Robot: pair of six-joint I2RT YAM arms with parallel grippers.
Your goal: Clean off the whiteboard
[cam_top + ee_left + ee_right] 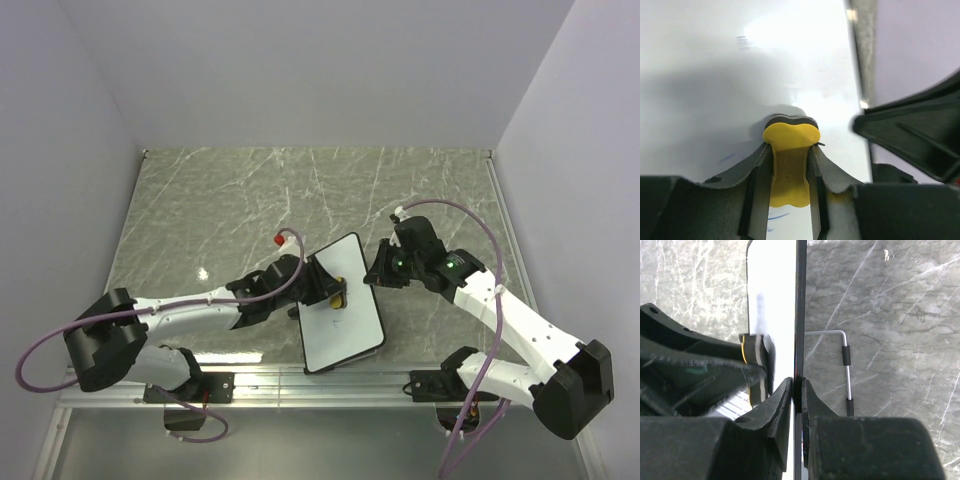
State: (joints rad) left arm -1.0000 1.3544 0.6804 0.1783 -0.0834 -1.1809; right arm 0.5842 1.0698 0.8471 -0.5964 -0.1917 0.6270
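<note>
The whiteboard (345, 310) is held tilted above the table between the two arms. My right gripper (376, 272) is shut on its right edge; in the right wrist view the jaws (796, 385) pinch the thin black frame (800, 300) edge-on. My left gripper (335, 298) is shut on the yellow bone-shaped eraser (790, 150) and presses its dark felt end against the white face (715, 75). Faint blue marks (777, 216) show on the board below the eraser and a small smudge (742, 41) near its top.
The grey marble table (220, 200) lies under both arms, with white walls behind and at the sides. A red-tipped object (278, 240) sits by the left arm's cable. A metal stand wire (847, 370) on the board's back shows in the right wrist view.
</note>
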